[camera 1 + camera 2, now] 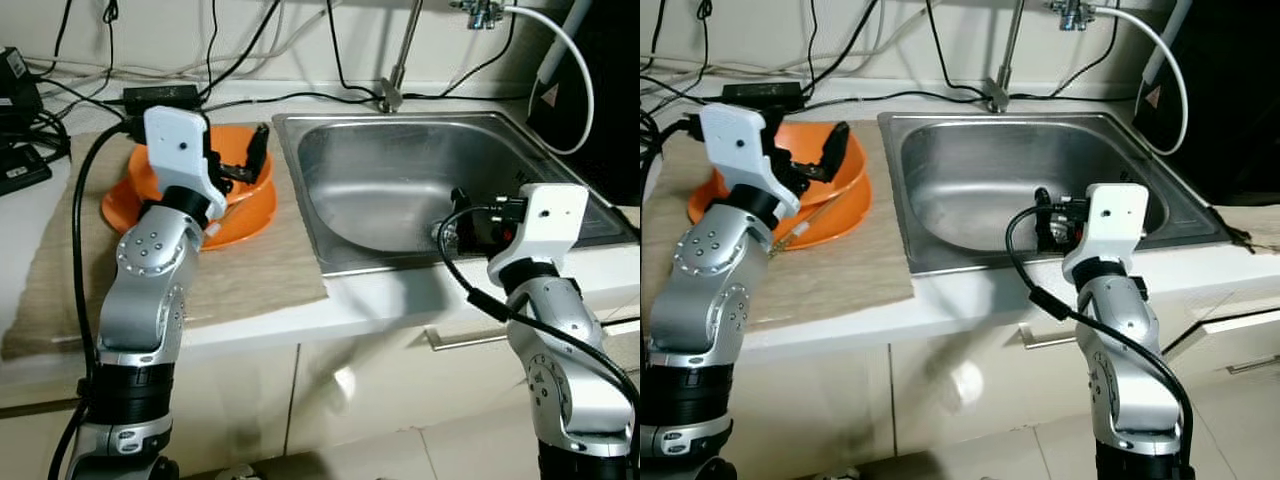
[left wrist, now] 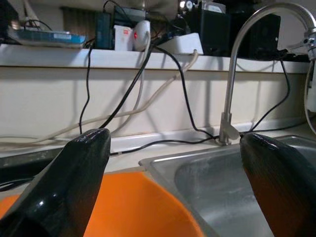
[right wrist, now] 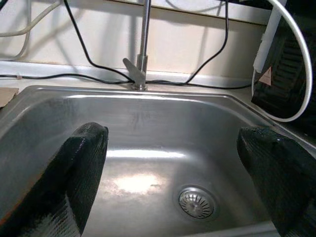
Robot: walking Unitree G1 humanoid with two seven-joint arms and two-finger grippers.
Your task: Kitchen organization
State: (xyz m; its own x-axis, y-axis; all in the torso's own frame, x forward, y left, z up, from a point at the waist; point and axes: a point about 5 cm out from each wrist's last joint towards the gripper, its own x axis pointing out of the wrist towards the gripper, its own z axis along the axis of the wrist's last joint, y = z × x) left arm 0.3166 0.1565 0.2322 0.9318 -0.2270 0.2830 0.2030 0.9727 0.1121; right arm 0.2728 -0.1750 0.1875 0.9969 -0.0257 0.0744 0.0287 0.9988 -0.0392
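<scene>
Nearest you, your right end effector (image 1: 452, 232) hangs spread and empty over the front rim of the bare sink (image 1: 400, 180), while your left end effector (image 1: 245, 160), also spread and empty, hovers over the orange bowl (image 1: 245, 210) on the tabletop mat (image 1: 260, 270), so organizing looks barely begun

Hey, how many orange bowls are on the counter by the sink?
1. The orange bowl sits on the beige mat, left of the sink, under the open left hand. No others visible.
</scene>
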